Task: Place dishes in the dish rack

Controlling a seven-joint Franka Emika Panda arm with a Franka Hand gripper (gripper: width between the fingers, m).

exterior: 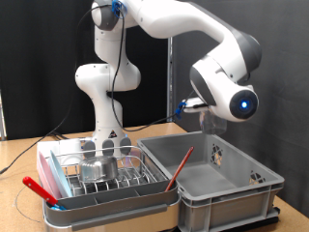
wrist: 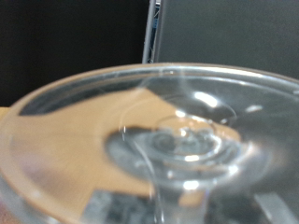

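1. Exterior view: the white arm arches over from the top and bends down at about three o'clock; its wrist, with a blue light, hangs above the deep grey tub (exterior: 217, 184); the gripper (exterior: 206, 109) is tucked behind the wrist, so from here I cannot tell how the fingers stand.
2. Same view: the dish rack (exterior: 101, 184), silver wire in a shallow pale tray, sits at about seven o'clock, just beside the tub; a shiny metal cup (exterior: 98, 169) lies in it among the prongs.
3. Same view: a thin red-handled utensil (exterior: 178, 168) stands tilted in the rack's grey utensil holder, at the end next to the tub; another red piece (exterior: 41, 190) rests at the rack's edge, at about eight o'clock.
4. Wrist view: a clear drinking glass (wrist: 177, 140) fills nearly the whole picture, blurred and very close to the camera; wooden table (wrist: 75, 121) shows through it; the grey fingertips show through the glass at the bottom, but whether they clamp the glass I cannot tell.
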